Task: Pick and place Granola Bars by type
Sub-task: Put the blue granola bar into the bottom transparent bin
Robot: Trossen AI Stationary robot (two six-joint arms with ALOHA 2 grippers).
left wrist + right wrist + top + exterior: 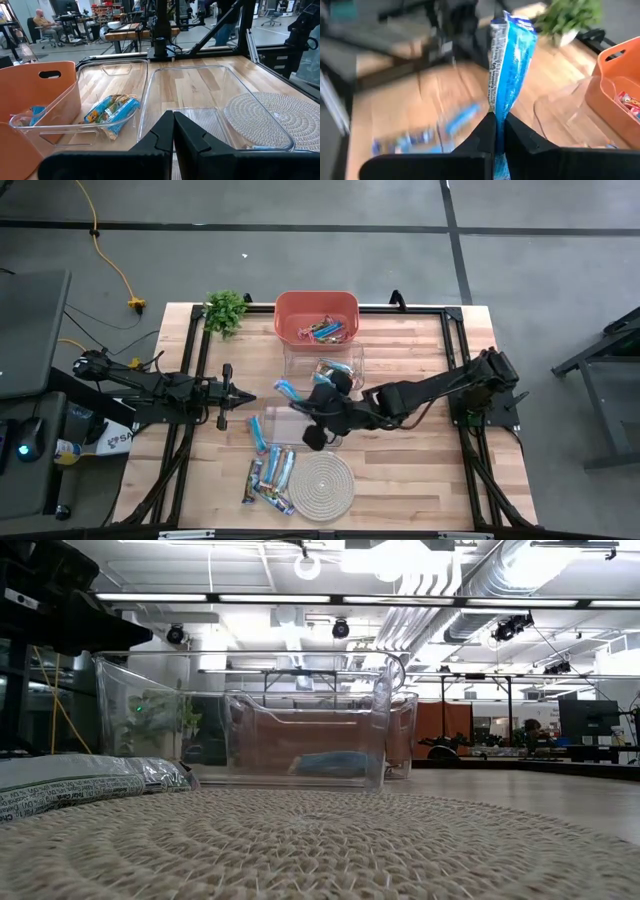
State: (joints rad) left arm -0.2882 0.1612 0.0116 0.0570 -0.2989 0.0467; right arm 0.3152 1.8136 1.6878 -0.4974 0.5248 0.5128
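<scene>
My right gripper (299,404) reaches in from the right to the table's middle and is shut on a light blue granola bar (511,60). My left gripper (240,395) waits shut at the table's left, touching nothing. Several more bars (270,472) lie flat on the wood beside the rope coaster (322,485), and one light blue bar (257,430) lies apart. A blue bar (112,112) lies in a clear bin (325,365). Multicoloured bars (325,331) sit in the orange bin (316,315). My right gripper pinches the light blue bar between its two fingers near one end (499,117). The fingers slant down from the table's right and point along the bar. Most of the wrapper sticks out past the fingertips (485,127). The bar is lifted clear of the table.
A second clear bin (220,107) stands next to the first. A small green plant (226,310) stands at the far left corner. A black frame runs along the table's edges (420,308). Bare wood (420,450) lies on the right side.
</scene>
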